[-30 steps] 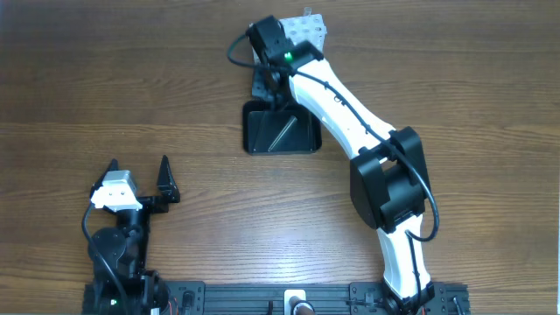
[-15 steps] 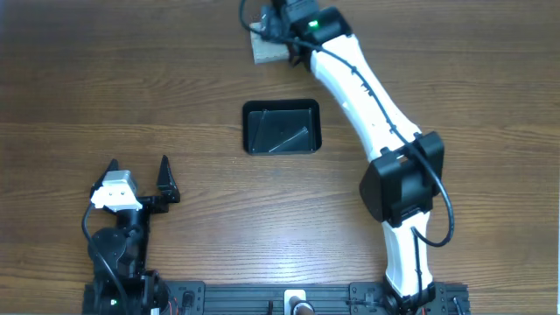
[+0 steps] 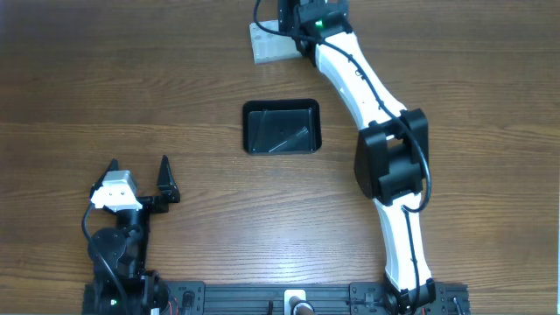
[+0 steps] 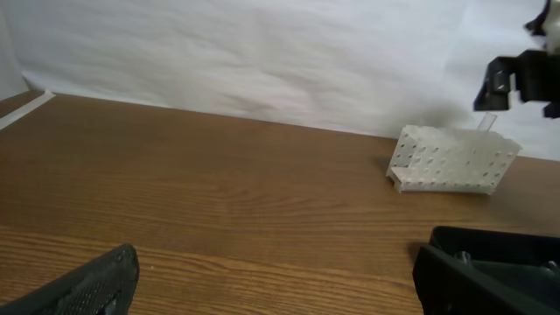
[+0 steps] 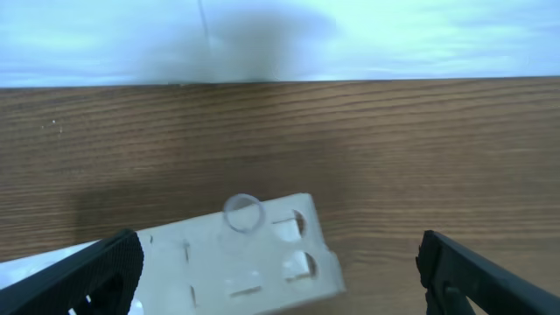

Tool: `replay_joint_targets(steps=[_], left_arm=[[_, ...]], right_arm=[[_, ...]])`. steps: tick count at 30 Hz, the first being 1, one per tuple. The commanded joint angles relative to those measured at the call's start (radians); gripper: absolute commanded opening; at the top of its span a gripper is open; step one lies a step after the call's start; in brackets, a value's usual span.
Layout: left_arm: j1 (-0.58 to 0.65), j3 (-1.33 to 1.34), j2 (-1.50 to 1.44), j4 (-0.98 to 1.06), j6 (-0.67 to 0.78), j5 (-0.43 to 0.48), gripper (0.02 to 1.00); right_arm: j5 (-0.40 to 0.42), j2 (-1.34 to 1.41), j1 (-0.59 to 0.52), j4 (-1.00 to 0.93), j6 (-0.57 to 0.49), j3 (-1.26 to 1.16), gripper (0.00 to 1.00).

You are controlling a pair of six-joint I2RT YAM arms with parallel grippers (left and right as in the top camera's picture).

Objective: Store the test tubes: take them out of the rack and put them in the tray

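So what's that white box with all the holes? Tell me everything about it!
It's the test tube rack: a white, plastic-looking block dotted with rows of holes. It rests on the wooden table, beyond the black tray. One clear tube stands upright in it. The right tool hovers above, open.

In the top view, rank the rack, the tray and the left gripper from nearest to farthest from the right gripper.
1. Rack, just below the right gripper, far side.
2. Tray, mid-table.
3. Left gripper, near left corner.
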Motion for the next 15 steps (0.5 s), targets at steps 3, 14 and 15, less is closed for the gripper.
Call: replay_joint_targets(steps=[3,14,15], left_arm=[[0.005,-0.004,-0.006,-0.004,0.015,0.013,0.998],[0.005,-0.004,-0.006,-0.004,0.015,0.013,0.998],[0.005,-0.004,-0.006,-0.004,0.015,0.013,0.998]], right_arm=[[0.017,0.037,0.01,0.037,-0.018,0.016,0.991],[0.017,0.066,0.01,0.079,-0.019,0.016,0.963],[0.017,0.068,0.01,0.087,-0.019,0.015,0.956]])
